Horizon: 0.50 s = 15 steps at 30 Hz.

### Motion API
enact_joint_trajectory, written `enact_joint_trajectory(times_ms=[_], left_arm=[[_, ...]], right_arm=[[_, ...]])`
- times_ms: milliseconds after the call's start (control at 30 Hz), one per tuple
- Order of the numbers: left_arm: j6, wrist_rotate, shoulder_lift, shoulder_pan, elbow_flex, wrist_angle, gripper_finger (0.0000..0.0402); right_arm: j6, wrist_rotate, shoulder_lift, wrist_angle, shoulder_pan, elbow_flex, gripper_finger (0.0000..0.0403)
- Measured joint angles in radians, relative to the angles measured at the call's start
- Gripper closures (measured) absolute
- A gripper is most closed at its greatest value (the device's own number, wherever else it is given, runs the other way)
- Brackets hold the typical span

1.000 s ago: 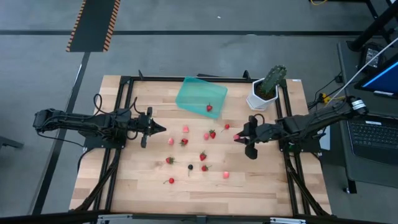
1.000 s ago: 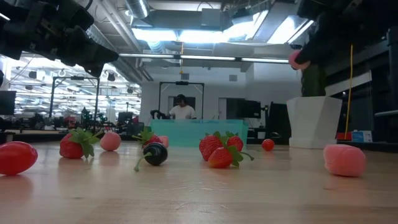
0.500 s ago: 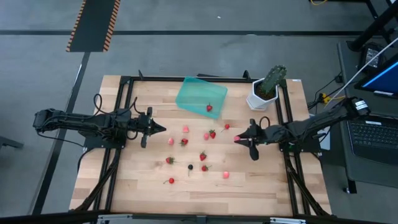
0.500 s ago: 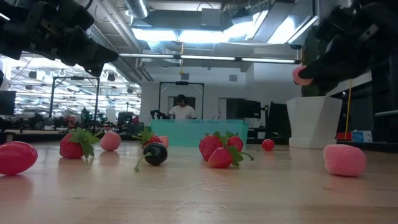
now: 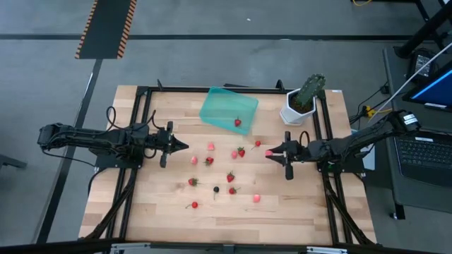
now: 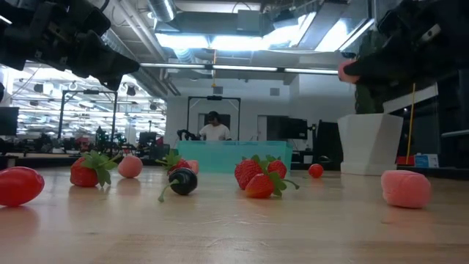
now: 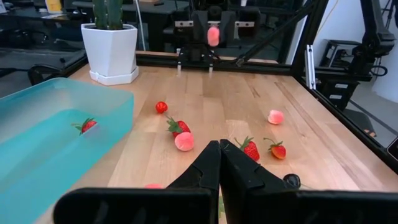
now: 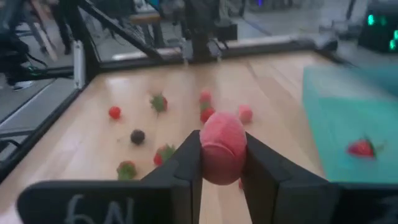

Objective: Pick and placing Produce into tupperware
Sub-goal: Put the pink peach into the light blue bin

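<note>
Near edge of table: in your low view a red oval berry (image 6: 17,185) lies closest at one side and a pale pink rounded berry (image 6: 405,188) at the other, both on the light wooden table (image 5: 169,204).
Middle scatter: you see red strawberries with green tops (image 5: 230,177) spread over the centre of the wood, pale pink pieces (image 5: 210,147) among them, and one small dark blackish berry (image 5: 216,189) near the middle; one pink piece touches a red strawberry.
Right gripper (image 5: 269,152): your right arm reaches in from its side of the table with the gripper raised above the wood, just beside the scatter's edge.
Right grip: its two dark fingers (image 8: 186,168) are narrowed on a pink-red rounded berry (image 8: 222,152), which sits pinched between them, clear of the table.
Left gripper (image 5: 185,147): your left arm waits on the opposite side, gripper pointing toward the centre and off the surface.
Left grip: its fingers (image 7: 208,167) are pressed together with nothing between them.
Shallow translucent teal-green plastic tupperware (image 5: 219,104): it rests at the far middle of the table, tilted a little against the table edges.
Inside it: one red strawberry (image 5: 238,122) lies near the corner closest to the scatter.
Far corner: a green cactus-like plant in a white angular pot (image 5: 297,109) stands on the right arm's side, near the container but apart from it.
Beyond the table: your low view shows a person (image 6: 214,127) seated well back in the room.
</note>
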Motion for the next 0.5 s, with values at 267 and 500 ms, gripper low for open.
enact_joint_trajectory(times_ms=[267,500], left_arm=[[0.013,0.000,0.000,0.000,0.000,-0.001,0.0402],[0.018,0.000,0.000,0.000,0.000,-0.001,0.0402]], right_arm=[[-0.147,-0.186,0.000,0.192,0.000,-0.013,0.0319],[-0.125,-0.123,0.000,0.325,0.000,-0.103,0.0319]])
